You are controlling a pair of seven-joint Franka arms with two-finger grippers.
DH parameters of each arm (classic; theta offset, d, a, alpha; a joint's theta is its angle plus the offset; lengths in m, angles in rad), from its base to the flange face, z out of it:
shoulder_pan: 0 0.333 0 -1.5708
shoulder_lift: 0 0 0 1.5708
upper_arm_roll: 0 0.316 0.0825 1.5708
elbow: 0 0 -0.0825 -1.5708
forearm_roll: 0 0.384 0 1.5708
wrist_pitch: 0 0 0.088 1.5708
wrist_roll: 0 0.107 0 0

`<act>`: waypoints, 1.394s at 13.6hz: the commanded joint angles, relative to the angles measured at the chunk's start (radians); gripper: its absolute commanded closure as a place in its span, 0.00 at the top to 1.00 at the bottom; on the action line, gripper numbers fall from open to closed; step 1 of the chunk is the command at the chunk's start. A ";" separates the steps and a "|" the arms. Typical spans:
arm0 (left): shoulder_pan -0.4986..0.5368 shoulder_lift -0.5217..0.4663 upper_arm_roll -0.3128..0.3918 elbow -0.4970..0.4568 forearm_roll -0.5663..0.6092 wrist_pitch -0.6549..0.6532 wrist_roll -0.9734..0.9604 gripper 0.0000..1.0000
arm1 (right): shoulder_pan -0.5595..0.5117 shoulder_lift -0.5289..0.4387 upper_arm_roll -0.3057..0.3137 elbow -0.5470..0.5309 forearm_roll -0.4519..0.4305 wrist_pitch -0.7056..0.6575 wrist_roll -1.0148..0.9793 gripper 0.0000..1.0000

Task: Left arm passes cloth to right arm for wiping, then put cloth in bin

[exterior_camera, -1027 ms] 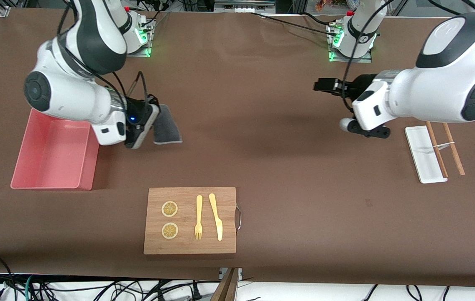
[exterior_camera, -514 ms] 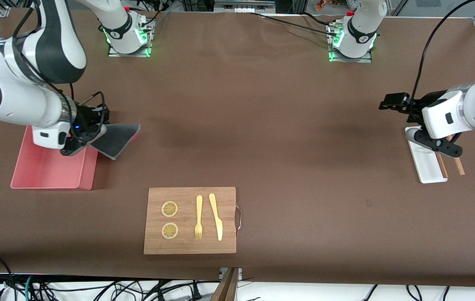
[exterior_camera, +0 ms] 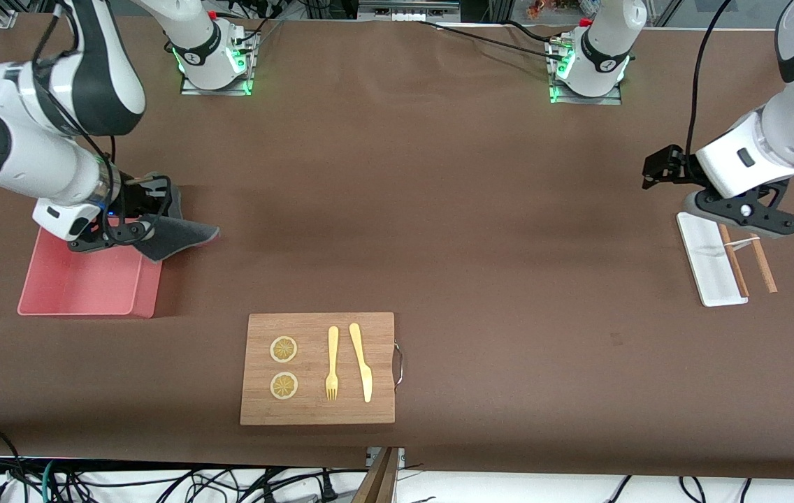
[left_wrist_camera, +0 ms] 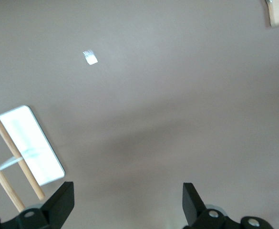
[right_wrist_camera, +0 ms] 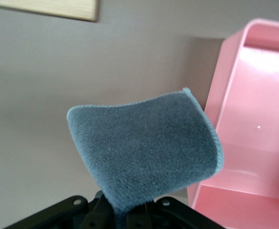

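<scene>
Both arms wear glossy white shells with dark grey bands at the joints and round dark caps on the elbows. Black cables loop along them down to the wrists. The right hand (exterior_camera: 133, 225) and left hand (exterior_camera: 657, 171) are matte black, with black angular fingers (left_wrist_camera: 63, 202). Each base on the table (exterior_camera: 439, 209) glows green, topped by a small red part.

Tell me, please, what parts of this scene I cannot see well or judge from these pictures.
- Right gripper: in the front view the arm covers its fingers; in the right wrist view the cloth hides them.
- Bin: the right arm covers its back part in the front view; the right wrist view's edge cuts it off.
- Left gripper: the left wrist view's edge cuts its fingers, which stand open.
</scene>
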 commanded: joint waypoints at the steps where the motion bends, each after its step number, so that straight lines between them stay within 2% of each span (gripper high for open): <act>1: -0.027 -0.089 0.042 -0.127 0.018 0.091 0.018 1.00 | -0.042 -0.017 0.070 -0.076 -0.091 0.073 0.186 0.00; 4: -0.023 -0.117 0.042 -0.159 0.021 0.082 -0.099 1.00 | -0.042 0.072 0.077 -0.076 -0.116 0.180 0.232 0.00; 9: -0.020 -0.072 0.034 -0.102 0.012 0.024 -0.109 1.00 | -0.042 0.249 0.084 -0.064 -0.119 0.378 0.240 0.00; 13: -0.020 -0.072 0.034 -0.102 0.012 0.012 -0.112 1.00 | -0.028 0.311 0.104 -0.037 -0.112 0.394 0.294 0.00; 16: -0.020 -0.069 0.035 -0.099 0.015 0.010 -0.106 1.00 | 0.018 0.360 0.115 0.003 -0.102 0.397 0.341 0.00; 19: -0.023 -0.066 0.032 -0.087 0.015 0.009 -0.112 1.00 | 0.082 0.395 0.150 0.048 -0.102 0.396 0.473 0.00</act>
